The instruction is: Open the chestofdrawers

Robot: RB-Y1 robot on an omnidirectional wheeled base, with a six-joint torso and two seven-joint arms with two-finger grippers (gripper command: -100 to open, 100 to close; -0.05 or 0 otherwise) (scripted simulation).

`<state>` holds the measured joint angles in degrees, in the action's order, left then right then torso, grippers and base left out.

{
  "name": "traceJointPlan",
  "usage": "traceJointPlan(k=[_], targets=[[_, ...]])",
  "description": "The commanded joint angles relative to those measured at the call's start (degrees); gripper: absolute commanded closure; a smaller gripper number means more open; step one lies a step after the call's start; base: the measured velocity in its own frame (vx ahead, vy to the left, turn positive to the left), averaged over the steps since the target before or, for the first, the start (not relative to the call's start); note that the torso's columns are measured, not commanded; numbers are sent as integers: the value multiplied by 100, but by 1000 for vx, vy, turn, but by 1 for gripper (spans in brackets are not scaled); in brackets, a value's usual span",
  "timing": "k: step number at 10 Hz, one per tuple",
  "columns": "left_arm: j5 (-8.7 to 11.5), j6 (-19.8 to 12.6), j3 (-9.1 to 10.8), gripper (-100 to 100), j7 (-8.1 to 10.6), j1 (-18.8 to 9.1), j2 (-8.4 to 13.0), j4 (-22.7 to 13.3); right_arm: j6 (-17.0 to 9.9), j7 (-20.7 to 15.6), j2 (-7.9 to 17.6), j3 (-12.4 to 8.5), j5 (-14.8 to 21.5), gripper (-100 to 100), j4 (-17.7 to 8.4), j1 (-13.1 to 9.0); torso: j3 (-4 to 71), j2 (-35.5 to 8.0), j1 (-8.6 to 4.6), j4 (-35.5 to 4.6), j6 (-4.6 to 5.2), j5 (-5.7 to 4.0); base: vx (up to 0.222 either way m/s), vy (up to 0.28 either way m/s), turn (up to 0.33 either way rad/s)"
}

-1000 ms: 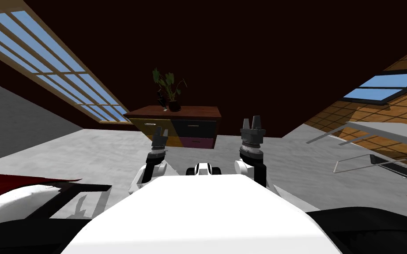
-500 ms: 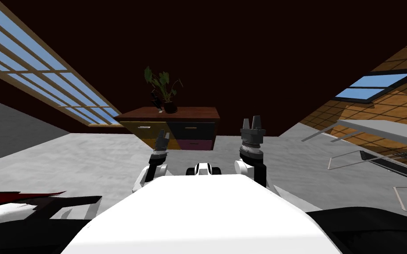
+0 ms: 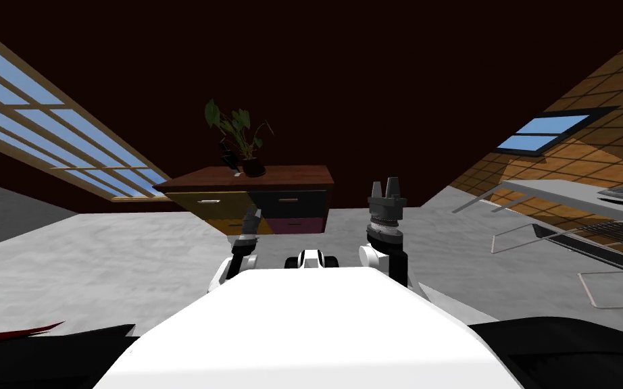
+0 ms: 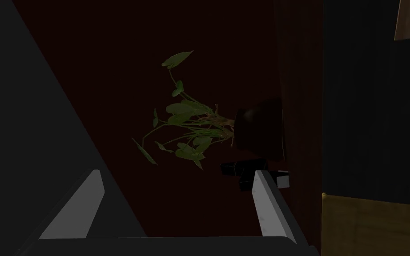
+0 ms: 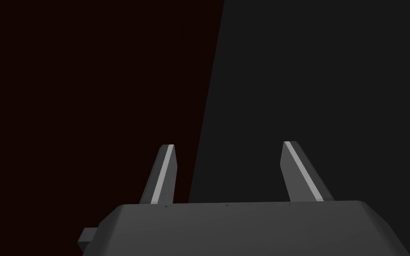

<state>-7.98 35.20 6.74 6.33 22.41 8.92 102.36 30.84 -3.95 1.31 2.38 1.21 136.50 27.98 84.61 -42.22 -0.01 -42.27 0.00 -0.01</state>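
Facing: the chest of drawers [image 3: 256,201] stands across the grey floor [image 3: 134,256] against a dark red wall, ahead and slightly to my left, well apart from both arms.
Drawer fronts: 4 show, a yellow front [image 3: 226,204] and a dark front [image 3: 303,202] above, an orange front [image 3: 226,225] and a purple front [image 3: 296,223] below; each upper one bears a small pale handle, and all look level with one another.
Top: brown, carrying a potted plant [image 3: 239,138] near its middle.
Left pincer [image 3: 253,217]: raised and aimed toward the chest, its 2 fingers [image 4: 90,202] apart with nothing between them; its wrist view looks past them to the plant's leaves, the dark pot [image 4: 259,129] and the chest's brown top edge.
Right pincer [image 3: 384,186]: held upright, off to the right of the chest in the head view, its 2 fingers [image 5: 166,173] apart, gripping nothing.
Surroundings: a large window [image 3: 33,135] on the left wall; a grey worktop [image 3: 560,196] on thin legs at the right.
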Motion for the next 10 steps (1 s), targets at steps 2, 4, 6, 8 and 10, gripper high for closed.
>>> traceJointPlan(k=[2, 4, 6, 8, 10], targets=[[-94, 28, 65, -100, 32, -70, -53, -512, 0, 0, 0, 0, 0, 0, 0, 0, -5, -9, 0, -2, -1, 0, 97, 3, -63], [-129, 47, 87, -100, 40, -92, -77, -705, 0, 0, 0, 0, 0, 0, 0, 0, -9, -13, -1, -4, 1, 0, 88, 7, -79], [-198, 83, 129, -100, 57, -134, -122, -1077, 0, 0, 0, 0, 0, 0, 0, 0, -6, -9, 1, -3, 1, 1, 96, 12, -89], [-230, 101, 149, -100, 65, -154, -144, -1255, 0, 0, 0, 0, 0, 0, 0, 0, 2, 4, 5, 1, 0, 2, 102, 21, -67], [-292, 133, 187, -100, 80, -192, -184, -1589, 0, 0, 0, 0, 0, 0, 0, 0, -12, -18, -6, -5, 1, -1, 76, 4, -81]])
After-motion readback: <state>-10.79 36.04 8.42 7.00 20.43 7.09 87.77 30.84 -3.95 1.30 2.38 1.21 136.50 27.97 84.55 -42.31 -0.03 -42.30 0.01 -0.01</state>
